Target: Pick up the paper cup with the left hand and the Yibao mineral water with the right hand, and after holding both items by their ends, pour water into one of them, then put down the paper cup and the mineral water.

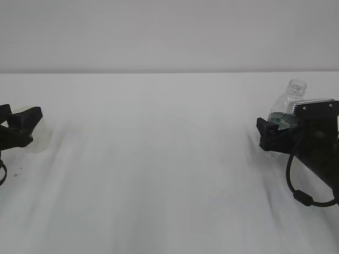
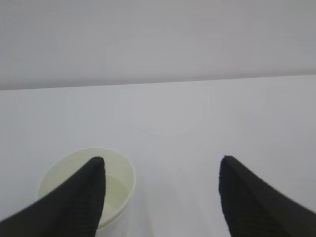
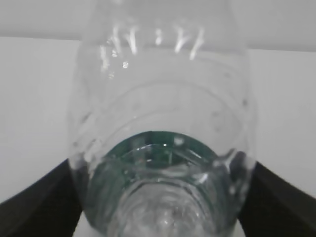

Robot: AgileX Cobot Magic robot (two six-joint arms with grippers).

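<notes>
White tabletop (image 1: 159,174) was seen; paper cup (image 2: 116,173) released beside left hand (image 2: 160,195), Yibao mineral water (image 3: 163,148) set between right hand (image 1: 273,138) spread fingers; withdrawal was judged next

The paper cup (image 1: 37,138) stands far left on the table (image 1: 159,174), the Yibao mineral water (image 1: 288,103) far right.

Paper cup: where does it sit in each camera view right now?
Exterior view: the paper cup stands at the far left edge, behind the left tool.
Left wrist view: lower left, one finger in front of it.
Right wrist view: not in it.
Shared landmark: the white table's far edge, seen in all three.
</notes>
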